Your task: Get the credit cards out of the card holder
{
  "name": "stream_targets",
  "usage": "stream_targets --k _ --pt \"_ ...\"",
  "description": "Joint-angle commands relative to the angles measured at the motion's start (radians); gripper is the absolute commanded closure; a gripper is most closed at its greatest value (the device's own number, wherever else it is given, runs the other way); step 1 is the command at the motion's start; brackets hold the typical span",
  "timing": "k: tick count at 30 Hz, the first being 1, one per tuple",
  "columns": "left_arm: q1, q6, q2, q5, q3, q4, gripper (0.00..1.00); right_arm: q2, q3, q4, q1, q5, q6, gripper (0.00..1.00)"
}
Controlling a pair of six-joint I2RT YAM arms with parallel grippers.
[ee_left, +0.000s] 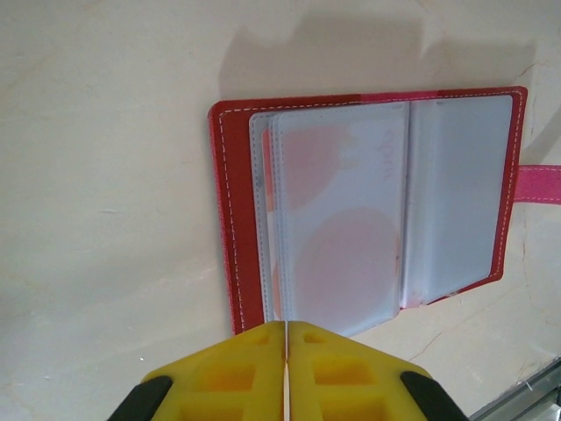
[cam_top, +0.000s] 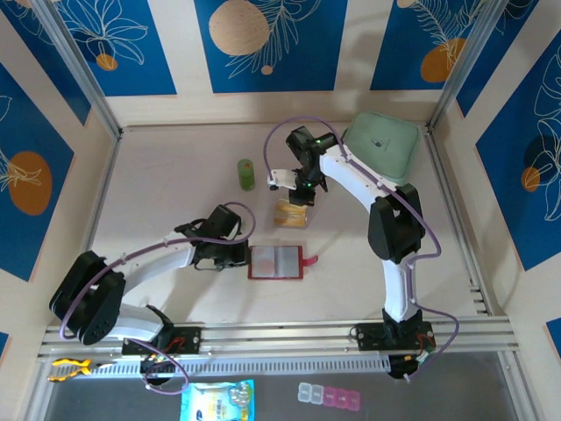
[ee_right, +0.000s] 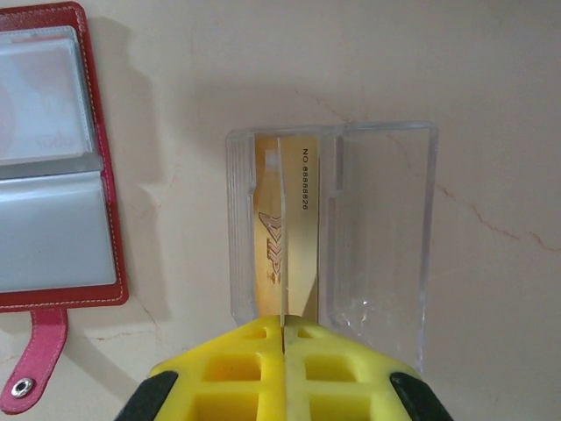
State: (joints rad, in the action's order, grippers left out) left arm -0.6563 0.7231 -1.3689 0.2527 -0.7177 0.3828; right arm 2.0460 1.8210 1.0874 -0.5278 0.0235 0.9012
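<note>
One mint-green pouch [cam_top: 381, 145] lies far right. One red card holder [cam_top: 276, 261] lies open, a pinkish-red card [ee_left: 342, 263] in its clear pockets [ee_left: 456, 193]. Just beyond it, one clear box [ee_right: 386, 219] holds one orange-yellow card [ee_right: 302, 246], flat. The right gripper [ee_right: 282, 323] pinches a thin card [ee_right: 281, 202] edge-on over that box. The left gripper [ee_left: 287, 326], closed, meets the holder's edge.

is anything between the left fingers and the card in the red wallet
Only the wallet's own pocket: the pinkish card lies under the greyish clear sleeve of the open card holder. The shut left fingers sit at its edge, with nothing else visible between.
</note>
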Motion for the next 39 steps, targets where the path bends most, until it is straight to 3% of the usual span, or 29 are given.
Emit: stream_targets --k 1,9,17,22,31,39 --pt "0.010 -0.016 0.016 -0.012 0.013 0.015 0.90 0.015 -0.018 0.003 0.009 -0.004 0.021 1.00" --pt "0.010 -0.015 0.017 -0.012 0.014 0.017 0.90 -0.007 -0.037 -0.019 0.017 0.025 0.002 0.88" --pt "0.009 -0.019 0.007 -0.009 0.011 0.011 0.90 -0.101 -0.095 -0.063 0.012 0.025 -0.057 0.88" --pt "0.010 -0.022 0.000 -0.009 0.008 0.006 0.90 -0.179 -0.153 -0.119 -0.001 -0.026 -0.172 0.89" --pt "0.012 -0.027 -0.032 0.009 0.011 -0.017 0.91 -0.349 -0.376 -0.341 -0.072 -0.130 -0.599 0.89" --pt "0.010 -0.027 -0.054 0.025 0.024 -0.046 0.91 -0.446 -0.556 -0.493 -0.102 -0.111 -1.143 0.88"
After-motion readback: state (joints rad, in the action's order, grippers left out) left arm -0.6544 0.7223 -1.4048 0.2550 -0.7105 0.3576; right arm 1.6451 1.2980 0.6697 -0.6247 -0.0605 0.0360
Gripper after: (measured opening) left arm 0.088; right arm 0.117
